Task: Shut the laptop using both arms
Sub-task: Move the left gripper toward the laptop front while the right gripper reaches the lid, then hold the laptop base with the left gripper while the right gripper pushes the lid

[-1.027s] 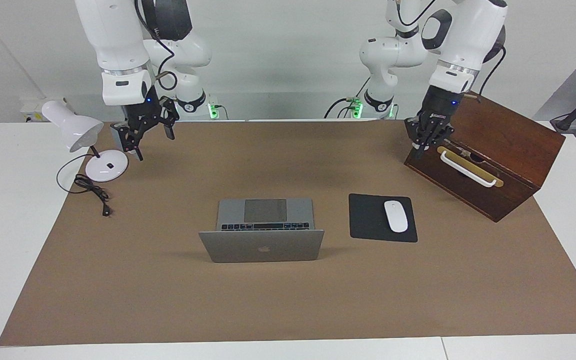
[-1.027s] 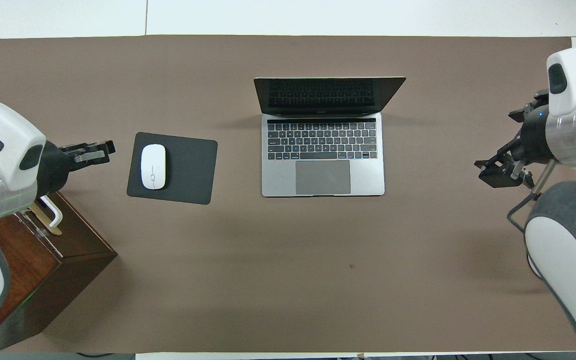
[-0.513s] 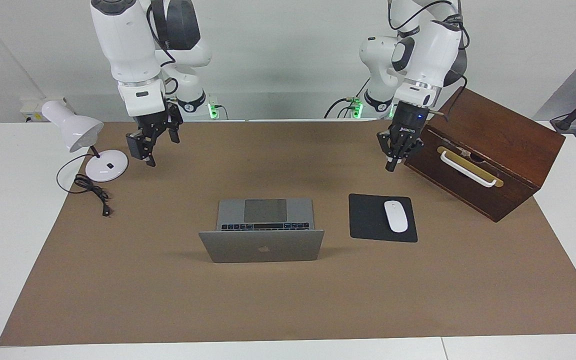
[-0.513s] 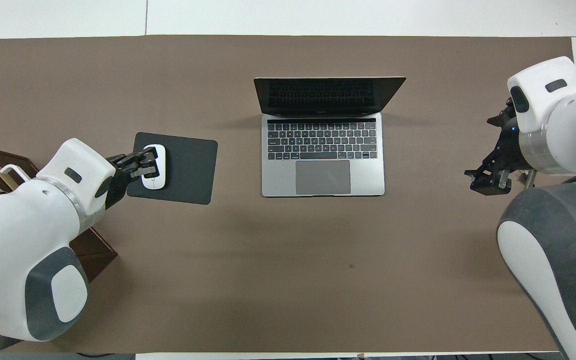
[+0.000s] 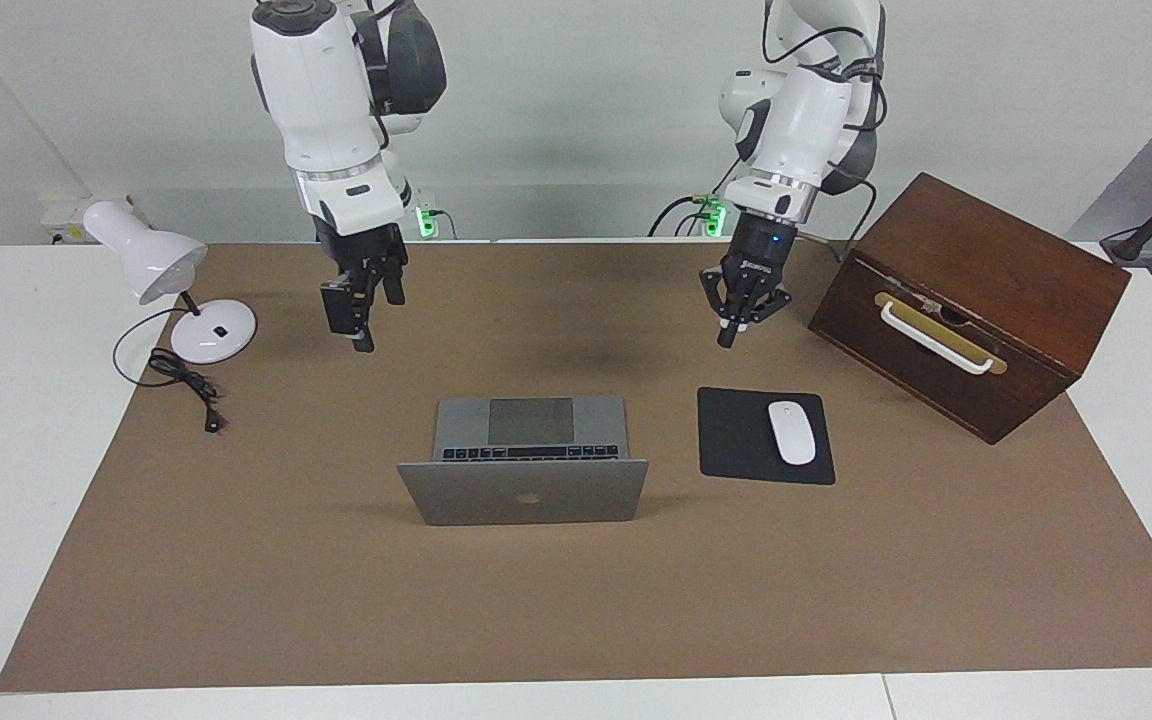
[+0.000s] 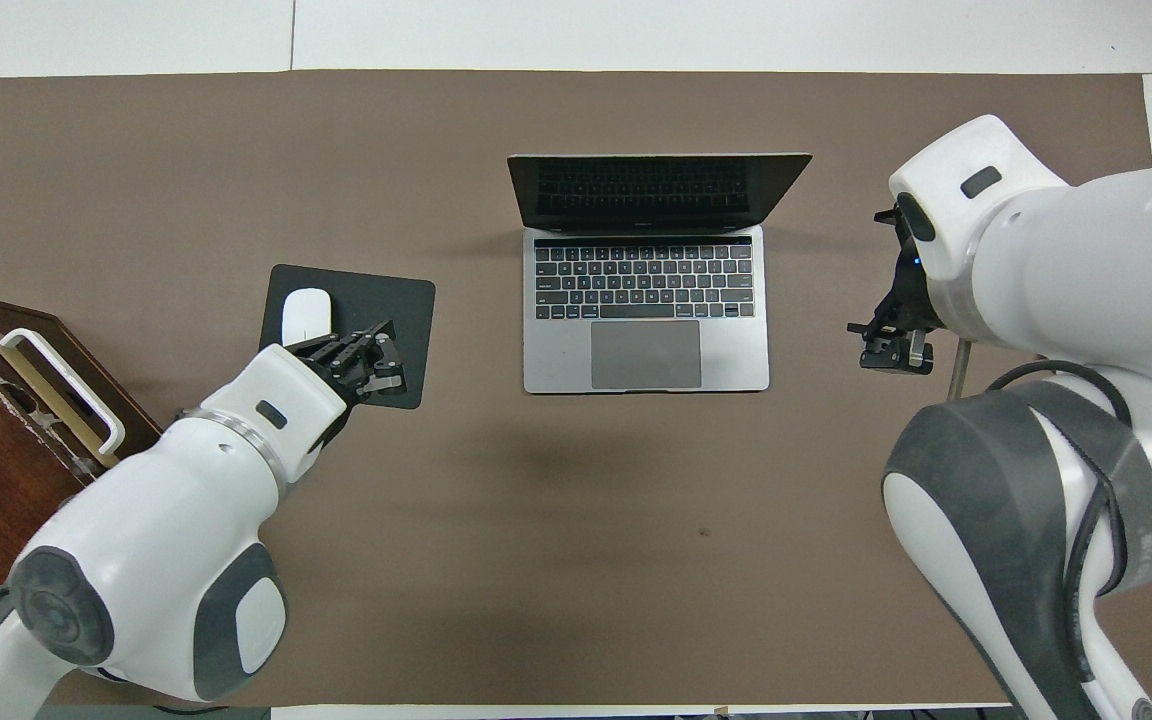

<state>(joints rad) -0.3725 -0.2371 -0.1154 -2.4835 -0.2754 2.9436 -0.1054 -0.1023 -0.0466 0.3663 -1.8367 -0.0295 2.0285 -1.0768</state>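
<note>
Both arms have been swung inward since the earlier frames: the left pincer (image 5: 733,320), previously at the wooden box (image 5: 976,300), is now held in the air near the mouse pad (image 5: 736,435), and the right pincer (image 5: 361,300), previously by the lamp (image 5: 151,265), is now held in the air over the mat toward the right arm's end of the table. Whether the left pincer is spread or pressed together cannot be told; the right pincer is spread.

The laptop (image 5: 526,470) is seen open at the middle of the table, its keyboard facing the robots and its lid (image 6: 656,190) raised and leaning away from them. Nothing is touching it yet.

The laptop is judged to be thin, stiff metal – smooth, fairly heavy, with a fragile screen. The lid would best be taken at its top edge near the two corners, one pincer per corner, and pushed evenly toward the keyboard so that the hinge is not twisted; the base may slide if it is pushed too flat.

A brown mat (image 5: 576,600) covers the white table (image 5: 26,450). A white mouse (image 5: 792,432) lies on the mouse pad beside the laptop, toward the left arm's end. Open room is left around the laptop – the box and lamp stand well apart from it.
</note>
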